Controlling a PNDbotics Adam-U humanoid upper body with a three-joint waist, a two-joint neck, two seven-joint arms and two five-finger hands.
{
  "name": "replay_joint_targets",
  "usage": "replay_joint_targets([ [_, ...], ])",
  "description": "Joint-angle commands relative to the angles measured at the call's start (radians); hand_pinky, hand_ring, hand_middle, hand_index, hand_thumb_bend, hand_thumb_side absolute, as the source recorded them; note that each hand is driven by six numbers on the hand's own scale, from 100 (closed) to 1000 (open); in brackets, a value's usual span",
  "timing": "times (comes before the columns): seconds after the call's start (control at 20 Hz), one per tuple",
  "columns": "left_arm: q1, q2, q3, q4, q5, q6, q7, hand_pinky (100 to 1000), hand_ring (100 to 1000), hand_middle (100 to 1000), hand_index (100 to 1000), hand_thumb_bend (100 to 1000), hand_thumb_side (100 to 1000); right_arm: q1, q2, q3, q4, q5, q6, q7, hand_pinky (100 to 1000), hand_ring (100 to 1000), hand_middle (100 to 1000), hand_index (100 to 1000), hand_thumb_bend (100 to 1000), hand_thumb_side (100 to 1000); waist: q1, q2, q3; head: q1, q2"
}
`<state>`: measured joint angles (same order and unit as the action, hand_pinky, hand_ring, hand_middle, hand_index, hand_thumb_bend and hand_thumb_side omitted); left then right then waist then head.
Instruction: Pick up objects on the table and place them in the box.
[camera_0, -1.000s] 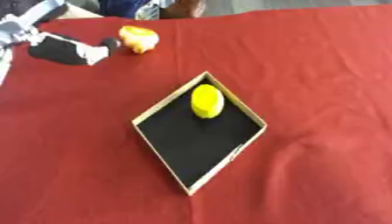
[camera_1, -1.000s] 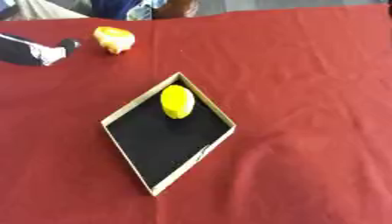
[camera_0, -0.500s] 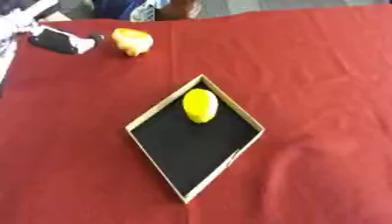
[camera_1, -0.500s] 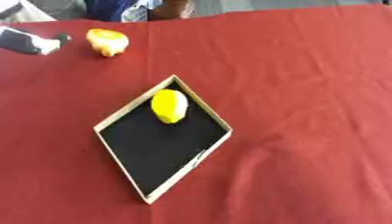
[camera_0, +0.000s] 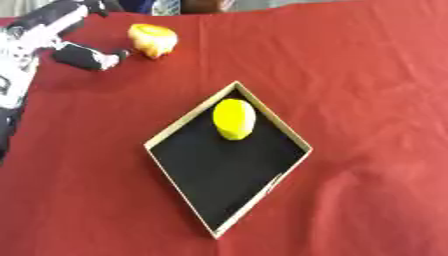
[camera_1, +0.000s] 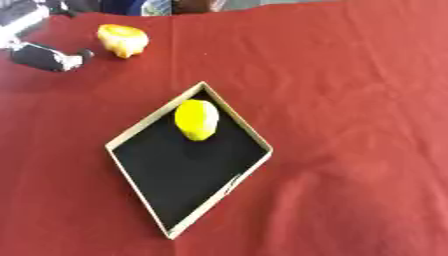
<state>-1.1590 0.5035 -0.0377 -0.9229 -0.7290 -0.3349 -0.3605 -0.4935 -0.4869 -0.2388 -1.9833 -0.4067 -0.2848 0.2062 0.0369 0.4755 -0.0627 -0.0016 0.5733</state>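
A shallow box (camera_0: 179, 127) with a black floor and pale rim lies cornerwise in the middle of the red cloth. A round yellow object (camera_0: 234, 118) lies inside it near the far corner. At the far left an orange-yellow fruit (camera_0: 153, 40) rests on the cloth. My left hand (camera_0: 85, 56) comes in from the upper left and hovers just left of that fruit. Its fingers are straight and one tip points at the fruit, holding nothing. My right hand does not show in either view.
The red cloth (camera_0: 367, 100) covers the whole table, with soft folds at the lower right. Its far edge runs along the top, where dark shapes (camera_1: 149, 6) stand behind it. My left arm (camera_0: 13, 80) runs down the left border.
The whole picture has swayed a little, so the camera moved. My left hand stays beside the orange-yellow fruit, its fingertip now slightly closer to it. Yellow object and box lie as before.
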Motion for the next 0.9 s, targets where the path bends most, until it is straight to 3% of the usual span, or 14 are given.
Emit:
replay_joint_targets([
  [0.05,-0.034,0.024,0.015,-0.001,0.001,-0.018,0.0,952,882,927,929,353,307,-0.015,-0.01,-0.004,-0.017,0.0,0.003,0.012,908,801,779,847,100,526,0.002,-0.016,-0.006,0.006,-0.023],
  [0.5,-0.063,0.03,0.025,0.016,-0.014,-0.052,0.061,951,888,932,929,350,227,-0.023,0.005,-0.006,-0.017,-0.002,0.02,0.036,909,801,780,847,100,530,0.016,0.013,-0.026,0.019,-0.049],
  [0.7,-0.07,0.033,0.027,0.03,-0.076,-0.042,0.089,935,895,928,928,380,152,-0.028,0.008,-0.004,-0.017,-0.008,0.023,0.044,910,801,781,847,100,530,0.02,0.021,-0.039,0.035,-0.057],
  [0.9,-0.075,0.03,0.036,0.063,-0.153,-0.015,0.108,916,886,919,919,306,100,-0.031,0.013,-0.002,-0.017,-0.014,0.029,0.053,910,801,781,848,100,532,0.024,0.029,-0.048,0.047,-0.067],
])
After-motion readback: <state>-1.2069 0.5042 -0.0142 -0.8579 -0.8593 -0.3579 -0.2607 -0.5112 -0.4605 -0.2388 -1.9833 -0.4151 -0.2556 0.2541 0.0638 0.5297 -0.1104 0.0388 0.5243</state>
